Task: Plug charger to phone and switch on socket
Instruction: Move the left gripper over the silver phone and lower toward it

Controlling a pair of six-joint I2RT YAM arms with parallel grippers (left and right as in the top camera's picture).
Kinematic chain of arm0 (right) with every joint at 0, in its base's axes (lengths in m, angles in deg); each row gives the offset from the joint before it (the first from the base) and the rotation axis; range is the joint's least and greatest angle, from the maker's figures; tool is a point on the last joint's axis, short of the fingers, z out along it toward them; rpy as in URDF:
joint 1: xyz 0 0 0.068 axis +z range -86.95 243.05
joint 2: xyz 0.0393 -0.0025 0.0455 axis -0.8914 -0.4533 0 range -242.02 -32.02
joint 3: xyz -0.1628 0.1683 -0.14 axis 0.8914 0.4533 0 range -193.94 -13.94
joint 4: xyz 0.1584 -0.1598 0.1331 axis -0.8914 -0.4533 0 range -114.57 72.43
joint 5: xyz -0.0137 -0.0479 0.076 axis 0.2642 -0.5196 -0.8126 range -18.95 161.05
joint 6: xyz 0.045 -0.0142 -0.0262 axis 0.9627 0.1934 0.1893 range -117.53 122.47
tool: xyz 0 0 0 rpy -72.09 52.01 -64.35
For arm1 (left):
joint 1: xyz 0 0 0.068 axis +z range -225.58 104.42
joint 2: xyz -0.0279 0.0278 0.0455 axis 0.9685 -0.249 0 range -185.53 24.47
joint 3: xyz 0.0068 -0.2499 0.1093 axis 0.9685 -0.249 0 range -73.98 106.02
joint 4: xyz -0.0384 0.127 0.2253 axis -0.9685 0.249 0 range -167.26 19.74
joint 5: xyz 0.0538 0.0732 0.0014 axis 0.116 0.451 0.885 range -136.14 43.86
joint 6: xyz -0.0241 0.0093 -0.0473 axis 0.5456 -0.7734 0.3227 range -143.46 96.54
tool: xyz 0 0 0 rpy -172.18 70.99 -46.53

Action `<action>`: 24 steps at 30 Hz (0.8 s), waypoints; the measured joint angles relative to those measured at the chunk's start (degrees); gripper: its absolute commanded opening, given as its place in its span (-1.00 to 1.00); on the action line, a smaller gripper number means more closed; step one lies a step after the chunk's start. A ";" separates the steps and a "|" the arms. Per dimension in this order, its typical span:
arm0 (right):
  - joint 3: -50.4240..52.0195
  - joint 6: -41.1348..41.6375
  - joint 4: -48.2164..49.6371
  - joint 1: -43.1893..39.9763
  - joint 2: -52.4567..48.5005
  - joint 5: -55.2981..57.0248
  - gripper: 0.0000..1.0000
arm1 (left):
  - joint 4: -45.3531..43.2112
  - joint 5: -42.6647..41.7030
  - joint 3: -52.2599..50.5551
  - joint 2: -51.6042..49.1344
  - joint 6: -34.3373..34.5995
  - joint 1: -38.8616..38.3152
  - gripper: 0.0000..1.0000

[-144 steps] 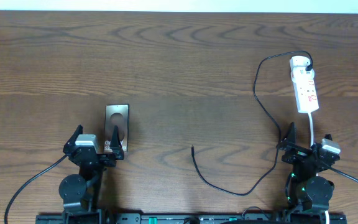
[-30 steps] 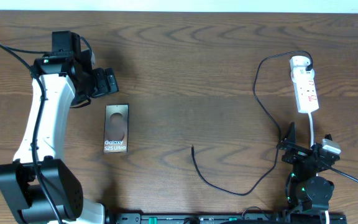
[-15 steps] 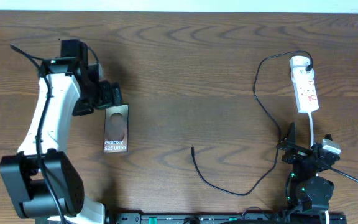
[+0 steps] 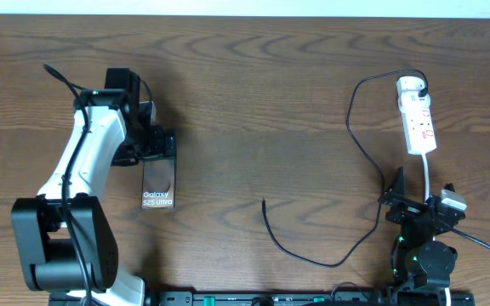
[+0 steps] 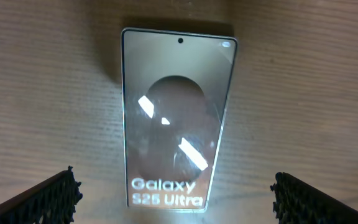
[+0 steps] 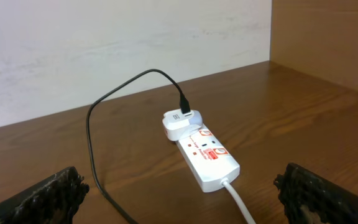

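Note:
The phone (image 4: 159, 184) lies flat on the wooden table at the left, its "Galaxy S25 Ultra" text at the near end. My left gripper (image 4: 158, 144) hovers over its far end, open and empty. In the left wrist view the phone (image 5: 176, 112) lies between the wide-open fingers (image 5: 173, 202). The charger cable (image 4: 360, 149) runs from the socket (image 4: 418, 119) in a loop to its loose tip (image 4: 264, 202) at mid-table. My right gripper (image 4: 422, 190) is parked near the front edge, open and empty. The right wrist view shows the socket (image 6: 207, 155) and the cable (image 6: 92, 137) ahead of the fingers (image 6: 182, 202).
The socket's white lead (image 4: 430, 174) runs toward the right arm's base (image 4: 428, 255). A white wall (image 6: 104, 50) backs the table's far edge. The left arm's white link (image 4: 79, 170) spans the table's left side.
My left arm has lowered and turned its gripper down over the phone and now covers its far end. The right arm, cable and socket have not moved.

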 measured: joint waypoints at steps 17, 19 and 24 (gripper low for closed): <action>0.00 0.00 0.00 0.00 0.00 0.00 0.98 | -10.32 0.11 -11.50 -0.17 0.00 0.00 0.96; 0.00 0.00 -0.02 0.00 0.00 0.00 0.99 | -10.45 0.11 -11.50 -0.20 0.00 0.00 0.96; 0.00 0.00 0.00 0.00 0.00 0.00 0.99 | -10.91 0.33 -11.50 -0.17 -0.07 0.00 0.95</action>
